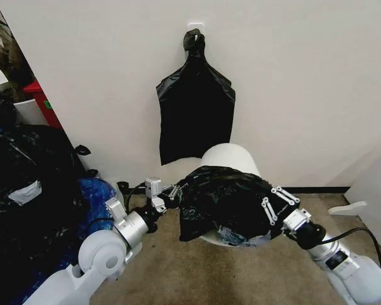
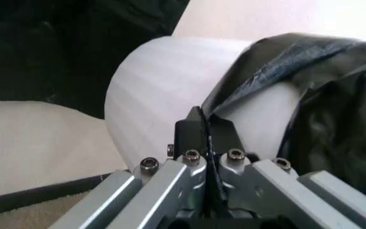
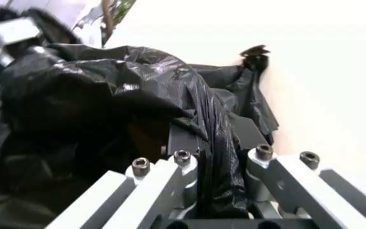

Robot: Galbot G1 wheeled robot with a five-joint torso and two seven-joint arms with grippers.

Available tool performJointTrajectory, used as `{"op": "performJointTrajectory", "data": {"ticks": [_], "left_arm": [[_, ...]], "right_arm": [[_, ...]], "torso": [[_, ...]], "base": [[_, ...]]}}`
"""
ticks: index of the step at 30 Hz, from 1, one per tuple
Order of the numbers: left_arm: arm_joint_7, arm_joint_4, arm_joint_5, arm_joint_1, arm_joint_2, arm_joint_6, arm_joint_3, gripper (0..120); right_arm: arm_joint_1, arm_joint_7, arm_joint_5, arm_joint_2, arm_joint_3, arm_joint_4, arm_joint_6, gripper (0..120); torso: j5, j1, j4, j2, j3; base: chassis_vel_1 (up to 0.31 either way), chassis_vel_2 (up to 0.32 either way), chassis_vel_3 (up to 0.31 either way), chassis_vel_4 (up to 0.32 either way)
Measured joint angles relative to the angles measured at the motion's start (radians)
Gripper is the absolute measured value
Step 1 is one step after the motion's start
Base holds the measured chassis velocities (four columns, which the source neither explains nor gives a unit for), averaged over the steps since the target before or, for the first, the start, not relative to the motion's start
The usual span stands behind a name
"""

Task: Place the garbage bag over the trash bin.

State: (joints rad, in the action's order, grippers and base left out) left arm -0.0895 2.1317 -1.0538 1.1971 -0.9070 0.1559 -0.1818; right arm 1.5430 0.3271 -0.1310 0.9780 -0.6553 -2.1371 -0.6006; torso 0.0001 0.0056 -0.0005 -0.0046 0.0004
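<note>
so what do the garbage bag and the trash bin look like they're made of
The garbage bag, pinched by the left gripper and right gripper, looks like thin black plastic film: glossy and crinkled. The trash bin looks like white plastic: smooth, matte wall, though the look alone leaves that open.

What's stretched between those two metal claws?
The garbage bag, draped over the white trash bin. The left gripper and right gripper each pinch an edge, as the head view shows.
</note>
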Motion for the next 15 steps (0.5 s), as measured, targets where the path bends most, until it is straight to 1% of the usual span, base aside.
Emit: {"op": "performJointTrajectory", "data": {"ticks": [4, 7, 8, 9, 12, 14, 15], "left_arm": [[0.0, 0.0, -0.001, 0.008, 0.0, 0.001, -0.001, 0], [0.001, 0.004, 0.001, 0.013, -0.007, 0.001, 0.014, 0], [0.001, 0.004, 0.001, 0.013, -0.007, 0.001, 0.014, 0], [0.002, 0.008, 0.001, 0.013, -0.008, 0.001, 0.017, 0], [0.003, 0.012, 0.002, 0.013, -0.009, 0.001, 0.02, 0], [0.003, 0.016, 0.004, 0.013, -0.01, 0.001, 0.022, 0], [0.004, 0.02, 0.006, 0.013, -0.011, 0.001, 0.025, 0]], "right_arm": [[0.01, -0.004, -0.107, -0.015, -0.001, -0.034, 0.054, 4], [0.024, -0.036, -0.351, -0.04, 0.007, -0.134, 0.224, 4], [0.024, -0.036, -0.351, -0.04, 0.007, -0.134, 0.224, 4], [0.027, -0.048, -0.414, -0.051, 0.007, -0.166, 0.273, 4], [0.029, -0.078, -0.514, -0.069, 0.005, -0.22, 0.357, 4], [0.025, -0.118, -0.641, -0.096, 0.0, -0.278, 0.454, 4], [0.009, -0.14, -0.733, -0.11, -0.002, -0.302, 0.511, 4]], "torso": [[0.0001, 0.0, -0.0001, 0.0, 0.0], [0.0002, 0.0, -0.0002, 0.0, 0.0], [0.0002, 0.0, -0.0002, 0.0, 0.0], [-0.0001, 0.0, -0.0001, 0.0, 0.0], [0.0001, 0.0, -0.0001, 0.0, 0.0], [-0.0002, 0.0, -0.0002, 0.0, 0.0], [-0.0002, 0.0, -0.0001, 0.0, 0.0]], "base": [[0.0, 0.0, 0.0, 0.0], [0.0, 0.0, 0.0, 0.0], [0.0, 0.0, 0.0, 0.0], [0.0, 0.0, 0.0, 0.0], [0.0, 0.0, 0.0, 0.0], [0.0, 0.0, 0.0, 0.0], [0.0, 0.0, 0.0, 0.0]]}}
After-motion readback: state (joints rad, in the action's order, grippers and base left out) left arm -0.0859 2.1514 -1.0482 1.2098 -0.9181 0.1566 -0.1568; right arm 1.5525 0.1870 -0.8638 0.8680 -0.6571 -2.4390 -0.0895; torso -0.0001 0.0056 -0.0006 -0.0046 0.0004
